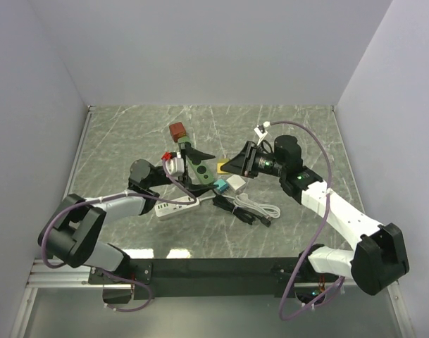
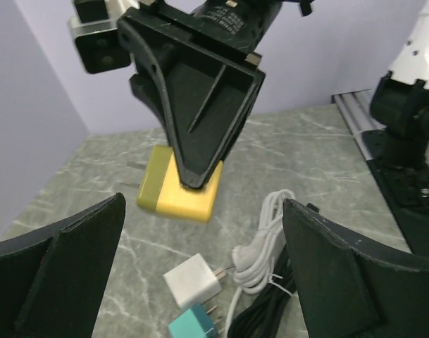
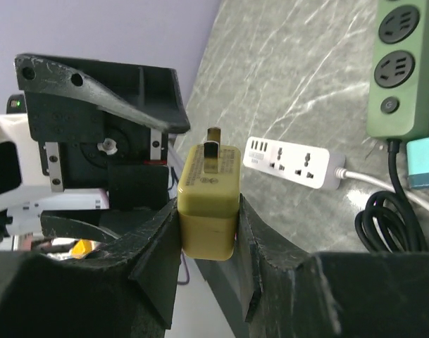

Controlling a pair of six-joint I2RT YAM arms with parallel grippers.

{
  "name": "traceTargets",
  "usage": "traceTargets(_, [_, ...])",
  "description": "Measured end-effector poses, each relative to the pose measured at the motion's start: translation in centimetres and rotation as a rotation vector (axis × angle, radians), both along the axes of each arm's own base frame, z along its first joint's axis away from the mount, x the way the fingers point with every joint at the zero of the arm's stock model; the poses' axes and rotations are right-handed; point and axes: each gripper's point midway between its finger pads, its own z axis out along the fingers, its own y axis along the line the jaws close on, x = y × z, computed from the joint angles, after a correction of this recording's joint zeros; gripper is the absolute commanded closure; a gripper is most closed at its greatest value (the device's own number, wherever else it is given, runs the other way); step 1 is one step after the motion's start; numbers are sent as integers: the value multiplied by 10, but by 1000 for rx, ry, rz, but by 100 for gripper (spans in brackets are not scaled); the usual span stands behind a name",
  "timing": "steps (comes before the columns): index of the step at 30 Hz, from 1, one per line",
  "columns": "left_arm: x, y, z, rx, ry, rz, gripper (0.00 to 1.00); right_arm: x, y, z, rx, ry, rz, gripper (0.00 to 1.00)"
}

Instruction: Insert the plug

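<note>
Right gripper (image 3: pixel 207 211) clamps the yellow plug (image 2: pixel 179 193), left gripper (image 2: pixel 203 232) gapes empty; a tilted plug risks prongs jamming against the green power strip (image 3: pixel 404 70).

Plain pale lilac walls (image 1: pixel 200 49) close in three sides. The table (image 1: pixel 129 127) has a grey-green marbled top. The light is soft and even.

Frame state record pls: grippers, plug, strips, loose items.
right gripper: shut on yellow plug, prong pointing sideways to the gripper
left gripper: open, empty, facing the right gripper
green power strip: on the table, visible sockets free
white power strip: on the table, visible sockets free
loose items: teal plug and white plug, side by side on the table
task status: yellow plug not yet inserted
</note>
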Motion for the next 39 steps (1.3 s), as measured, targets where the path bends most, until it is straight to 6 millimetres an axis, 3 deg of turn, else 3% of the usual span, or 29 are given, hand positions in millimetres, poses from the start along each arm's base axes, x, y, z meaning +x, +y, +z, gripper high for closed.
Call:
traceTargets(7, [-2, -6, -23, 28, 122, -58, 1, -7, 4, 0, 11, -9, 58, 100])
traceTargets(17, [0, -14, -30, 29, 210, -70, 1, -10, 7, 2, 29, -28, 87, 100])
traceTargets(25, [13, -14, -26, 0, 193, 5, 1, -13, 14, 1, 33, -34, 110, 100])
traceTargets(30, [18, -13, -11, -31, 120, 57, 1, -14, 15, 1, 33, -33, 114, 100])
traceTargets(39, [11, -19, -4, -37, 47, 49, 8, -18, 14, -9, 24, -12, 119, 100])
